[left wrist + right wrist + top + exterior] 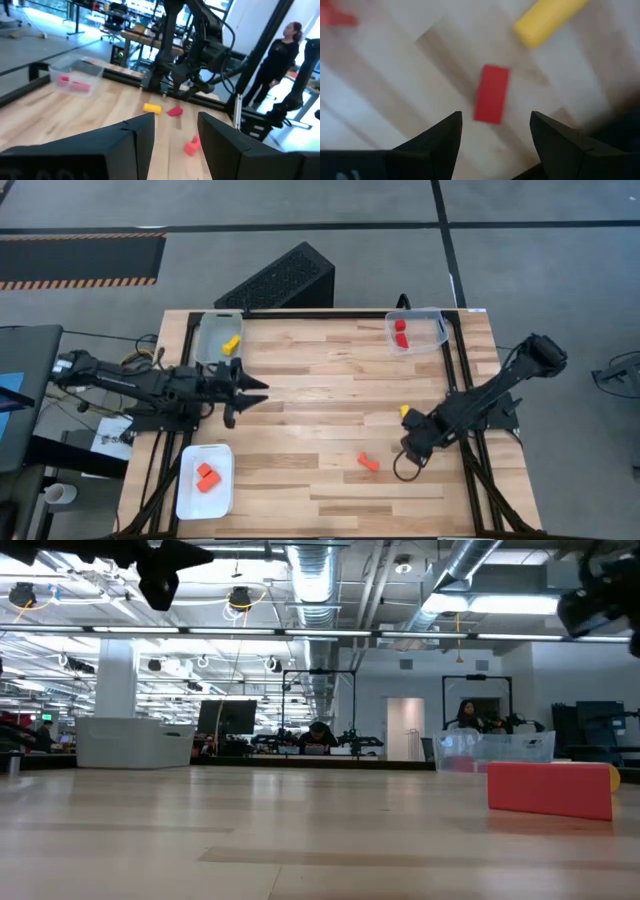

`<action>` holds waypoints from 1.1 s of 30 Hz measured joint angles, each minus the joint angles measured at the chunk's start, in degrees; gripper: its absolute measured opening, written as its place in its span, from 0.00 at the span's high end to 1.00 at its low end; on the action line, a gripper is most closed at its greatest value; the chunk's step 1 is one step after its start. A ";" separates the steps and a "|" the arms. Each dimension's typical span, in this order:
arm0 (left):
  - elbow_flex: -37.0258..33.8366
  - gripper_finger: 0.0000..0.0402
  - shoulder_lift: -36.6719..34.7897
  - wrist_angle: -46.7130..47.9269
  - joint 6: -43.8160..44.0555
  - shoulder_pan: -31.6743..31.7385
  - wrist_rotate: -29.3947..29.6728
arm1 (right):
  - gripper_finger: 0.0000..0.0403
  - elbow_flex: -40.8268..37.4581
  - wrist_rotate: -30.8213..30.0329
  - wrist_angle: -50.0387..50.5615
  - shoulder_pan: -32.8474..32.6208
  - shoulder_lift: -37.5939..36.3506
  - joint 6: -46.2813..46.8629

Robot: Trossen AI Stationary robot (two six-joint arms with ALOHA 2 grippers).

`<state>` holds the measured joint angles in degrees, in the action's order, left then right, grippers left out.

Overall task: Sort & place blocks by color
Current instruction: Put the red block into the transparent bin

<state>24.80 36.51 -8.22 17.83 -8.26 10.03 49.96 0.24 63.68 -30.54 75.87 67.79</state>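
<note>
The right gripper [495, 132] hangs low over the wooden table [330, 380] near its right edge, fingers spread wide and holding nothing, and the small red rectangular block [491, 93] lies on the boards straight ahead of the gap between them. In the right wrist view that block's long axis runs nearly in line with the pincer's reach, so the fingers stand either side of its narrow width; a drop forward and down should, I judge, bracket it without a wrist turn. A short yellow bar-shaped block [551, 20] lies farther out beyond the red one and off to one side, apart from it; an orange-red block [369, 462] sits on the table off to the gripper's other side. The right arm is plainly the nearer one. The left gripper [255, 389] waits across the table, fingers parted and empty. The clear plastic tray [440, 330] already holding red blocks stands at the far right corner, well beyond the right gripper.
</note>
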 joint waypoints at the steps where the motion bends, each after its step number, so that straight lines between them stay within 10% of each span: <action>1: 0.02 0.66 1.08 -0.88 0.23 -1.40 1.18 | 0.35 -0.31 0.42 -0.93 -0.93 0.42 0.98; 12: 0.04 0.66 13.04 -8.91 -0.49 -11.90 10.07 | 0.35 -6.30 4.57 -9.31 -4.07 5.69 8.90; 33: 0.04 0.66 17.99 -9.73 1.94 -12.90 13.19 | 0.35 -6.34 3.34 -13.11 -1.20 14.26 3.06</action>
<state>24.84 54.50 -17.95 19.77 -21.16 23.22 43.62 3.58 50.57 -31.74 90.13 70.85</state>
